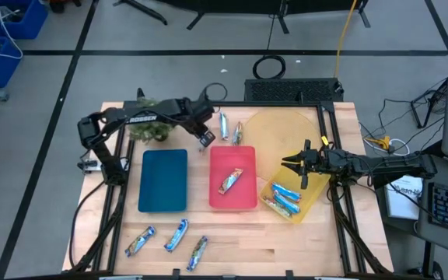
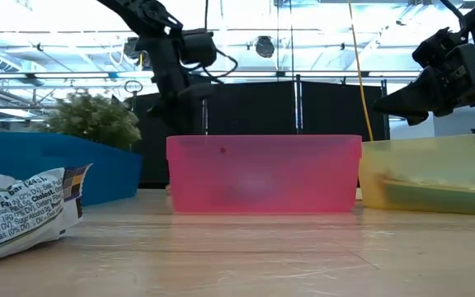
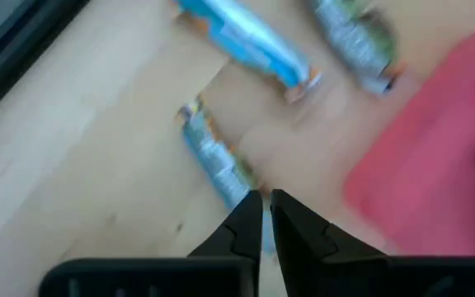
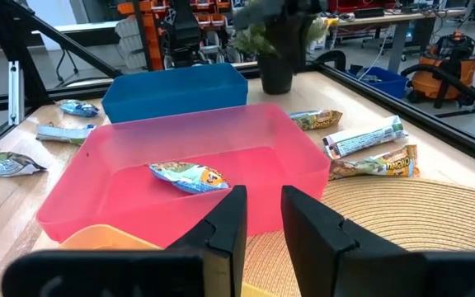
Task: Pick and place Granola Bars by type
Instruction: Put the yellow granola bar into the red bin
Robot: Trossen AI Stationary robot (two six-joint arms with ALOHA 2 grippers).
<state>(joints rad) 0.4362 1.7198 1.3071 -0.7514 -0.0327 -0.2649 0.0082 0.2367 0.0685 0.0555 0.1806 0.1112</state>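
Three granola bars lie on the table beyond the red tray [image 1: 243, 202]: a blue one [image 3: 246, 41], a green-marked one [image 3: 357, 37] and a silver one [image 3: 217, 161]. My left gripper [image 1: 206, 138] [image 3: 266, 216] is over the near end of the silver one, fingers almost together. One bar [image 1: 230, 180] [image 4: 190, 176] lies in the red tray. Several lie in the yellow tray [image 1: 311, 204], and three [image 1: 177, 233] on the table's near part. My right gripper [image 1: 298, 167] [image 4: 264, 214] hovers open over the yellow tray's far end. My left gripper's fingertips [image 3: 246, 216] stand over one end of the silver bar [image 3: 236, 183], coming from above. The fingers do not touch that end. The rest of the bar lies flat on the table.
A blue tray [image 1: 164, 180] lies left of the red one. A small green plant [image 1: 150, 128] stands at the far left, close to my left arm. A round woven mat [image 1: 286, 128] lies beyond the yellow tray. A bar [image 2: 19, 210] lies close to the low camera.
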